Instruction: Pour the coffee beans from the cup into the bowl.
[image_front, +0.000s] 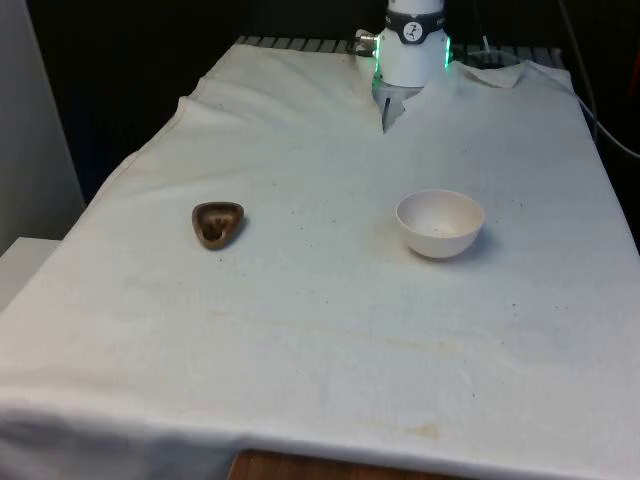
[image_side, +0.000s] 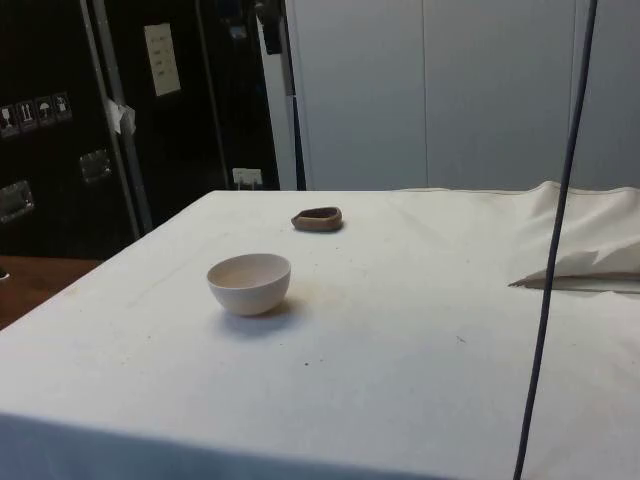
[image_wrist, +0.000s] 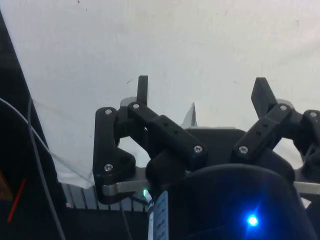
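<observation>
Nearest to me in the front view lay the white cloth (image_front: 320, 350), spread over the whole table and faintly stained along its near edge. On it, toward the front view's right, I saw the white bowl (image_front: 440, 223) standing upright, nothing visible inside it. Well apart from it, toward the front view's left, sat the small brown cup (image_front: 217, 222), a shallow, roughly triangular dish with something dark in its hollow; I could not tell whether that was coffee beans. From the side view the bowl (image_side: 249, 283) stood nearer and the cup (image_side: 318, 218) farther back. In the wrist view the gripper (image_wrist: 202, 90) hung above bare cloth with its fingers (image_wrist: 143, 90) spread wide, holding nothing.
</observation>
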